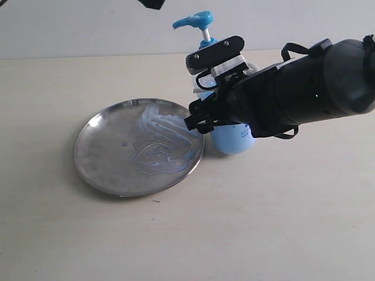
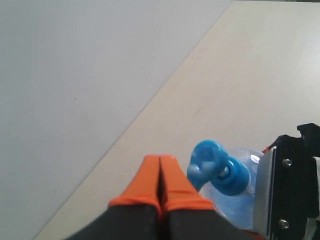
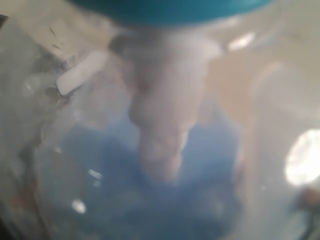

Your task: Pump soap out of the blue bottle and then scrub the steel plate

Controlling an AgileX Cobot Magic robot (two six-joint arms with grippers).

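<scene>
Right fingers (image 1: 202, 117) straddle the bottle (image 1: 234, 140), likely steadying it — clamped or not, I cannot tell; left fingers (image 2: 147, 180), together, hang by the pump (image 2: 207, 160).

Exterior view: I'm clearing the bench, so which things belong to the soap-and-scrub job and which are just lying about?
For the job: blue bottle, steel plate, soap smeared on it.
Lying about: nothing else shows on the table.

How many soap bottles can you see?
1. The bottle stands on the table beside the plate, partly behind the right arm. That arm hides some table, so another could be hidden.
</scene>
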